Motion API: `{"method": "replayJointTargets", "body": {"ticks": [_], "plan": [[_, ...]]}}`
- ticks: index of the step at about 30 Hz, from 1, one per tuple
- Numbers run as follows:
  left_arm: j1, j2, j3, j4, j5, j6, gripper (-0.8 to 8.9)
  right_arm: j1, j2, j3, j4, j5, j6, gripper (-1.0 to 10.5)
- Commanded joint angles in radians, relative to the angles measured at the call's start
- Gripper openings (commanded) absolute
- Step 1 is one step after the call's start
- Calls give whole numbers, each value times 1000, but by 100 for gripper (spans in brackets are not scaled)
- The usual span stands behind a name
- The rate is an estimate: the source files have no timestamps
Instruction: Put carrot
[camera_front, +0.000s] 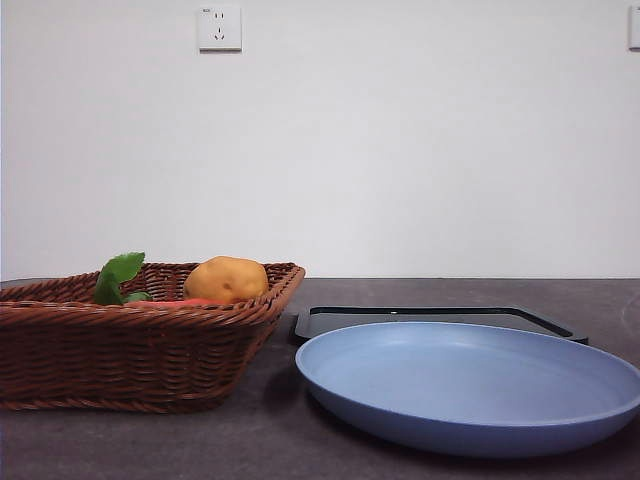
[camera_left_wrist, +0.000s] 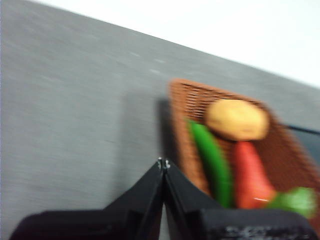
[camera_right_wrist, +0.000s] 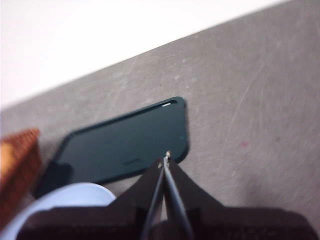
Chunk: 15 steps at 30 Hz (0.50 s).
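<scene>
Left gripper (camera_left_wrist: 163, 164) hangs above bare grey table (camera_left_wrist: 75, 125), jaws pressed tip to tip with nothing between them; its wrist view is motion-blurred. Just beside the tips sits the wicker basket (camera_left_wrist: 190, 100), apart from them, no contact. Inside the basket lies the carrot (camera_left_wrist: 250, 172), red-orange body along the floor, green leaf tuft at its thick end. A long green vegetable (camera_left_wrist: 212, 160) lies alongside the carrot, between it and the near basket wall, touching or nearly so; blur prevents a firmer call. A yellow-brown potato (camera_left_wrist: 237, 120) rests at the carrot's thin end, against or partly over it. Right gripper (camera_right_wrist: 165, 159) is likewise clenched on nothing, hovering over the edge of a dark flat tray (camera_right_wrist: 125, 140); the rim of the blue plate (camera_right_wrist: 65, 200) shows next to that tray. In the front view neither arm appears. From that low camera the basket stands at 9 o'clock, the blue plate at 4 o'clock, the dark tray just behind the plate, close to the basket's corner. The carrot's leaves, a sliver of red and the potato show above the basket rim. A wall socket (camera_front: 220, 28) sits at 11 o'clock, high on the white wall.
</scene>
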Motion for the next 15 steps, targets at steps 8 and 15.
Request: {"method": "replayJointTargets", "body": {"ticks": [8,15], "plan": [[3,-2,11,42,138,-141,7,1,0,2,7,-69,208,3],[3,53,117,8,135,-122,7,1,56,112,-56,-109,208,3]]}}
